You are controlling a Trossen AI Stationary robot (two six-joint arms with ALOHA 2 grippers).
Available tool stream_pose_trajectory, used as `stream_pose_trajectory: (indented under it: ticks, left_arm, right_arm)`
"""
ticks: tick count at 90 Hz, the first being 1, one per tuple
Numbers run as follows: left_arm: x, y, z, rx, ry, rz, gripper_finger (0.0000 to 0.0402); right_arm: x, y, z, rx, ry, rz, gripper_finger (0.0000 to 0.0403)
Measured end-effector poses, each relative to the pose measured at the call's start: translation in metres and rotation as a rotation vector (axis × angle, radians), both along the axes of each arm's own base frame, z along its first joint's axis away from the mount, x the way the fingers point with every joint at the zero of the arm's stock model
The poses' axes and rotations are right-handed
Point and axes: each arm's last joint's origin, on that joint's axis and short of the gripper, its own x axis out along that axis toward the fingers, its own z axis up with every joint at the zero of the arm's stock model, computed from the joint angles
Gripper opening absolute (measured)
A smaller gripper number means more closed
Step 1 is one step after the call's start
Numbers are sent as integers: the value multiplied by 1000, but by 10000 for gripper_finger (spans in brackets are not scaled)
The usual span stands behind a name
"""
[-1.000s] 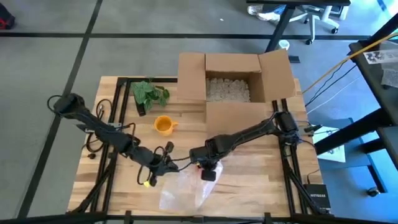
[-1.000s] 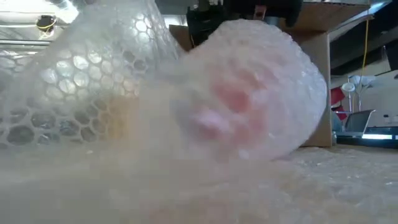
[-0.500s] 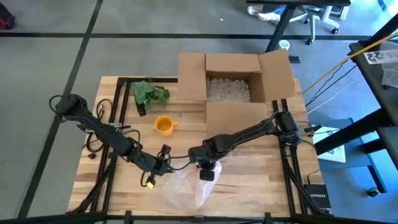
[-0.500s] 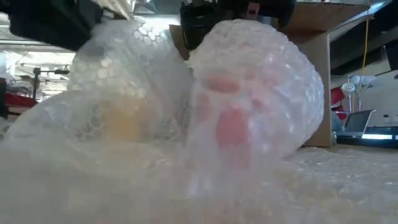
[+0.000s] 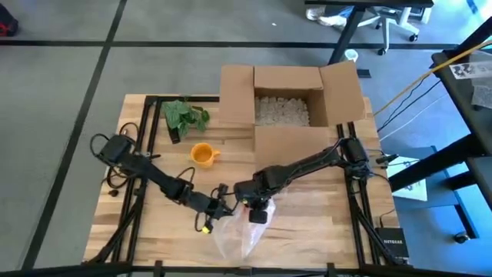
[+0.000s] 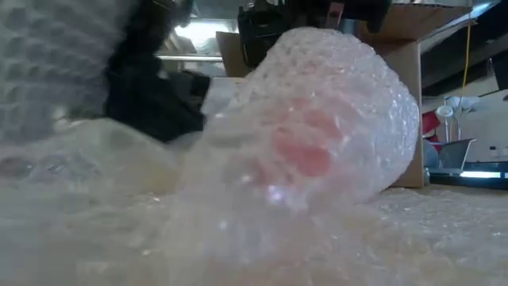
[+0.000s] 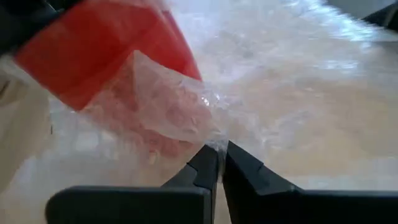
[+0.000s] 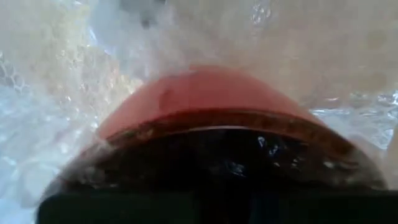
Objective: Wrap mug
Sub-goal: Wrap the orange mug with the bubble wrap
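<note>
mug: red mug (image 7: 99, 53), near front-centre of the table (image 5: 307, 231), lying on bubble wrap (image 5: 238, 235). Mostly covered by the wrap in the low view; rim partly bare in the left wrist view.
left claw: left gripper (image 7: 217, 157) just beside the mug, fingers pinched narrow on a wrap edge. Film is drawn up over the mug's side.
right claw: right gripper (image 5: 257, 209) directly over the mug. Right wrist view is filled by the mug's red rim and dark inside. Looks like it pins or holds the mug, but whether its fingers are spread or closed: cannot tell.
step: my read: mid-wrap, one flap being pulled across while the mug is held down. Not closed up.
handling, mug: rigid, likely ceramic, some weight, breakable. Glazed surface under plastic will be slick. Best hold is at the rim or handle, not over the film.
handling, wrap: light, limp, springy. Tends to unroll if let go. Grip at a free edge or corner, keep tension.
risk: mug rolling on its side; thin pinch slipping off the film.
other: orange mug (image 5: 202, 155), plant (image 5: 184, 117), open box (image 5: 288, 104) with filler at the back, well apart from the work.
</note>
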Motion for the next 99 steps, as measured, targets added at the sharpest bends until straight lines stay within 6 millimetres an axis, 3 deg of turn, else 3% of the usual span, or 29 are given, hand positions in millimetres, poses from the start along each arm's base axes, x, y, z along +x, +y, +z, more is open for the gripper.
stream_pose_trajectory:
  ticks: [18, 35, 53, 99]
  left_arm:
    - [27, 15, 16, 53, -60, -46, 0]
    - [30, 22, 16, 28, -18, -54, 0]
    - [15, 6, 26, 12, 67, -99, 0]
    - [-49, -23, 90, -72, 188, -200, 0]
  right_arm:
    - [-2, 0, 0, -2, 16, 4, 17]
    - [-5, 0, 1, -3, 47, -2, 17]
    - [-3, 6, 3, 12, 17, 35, 17]
    - [1, 9, 13, -24, 1, 33, 17]
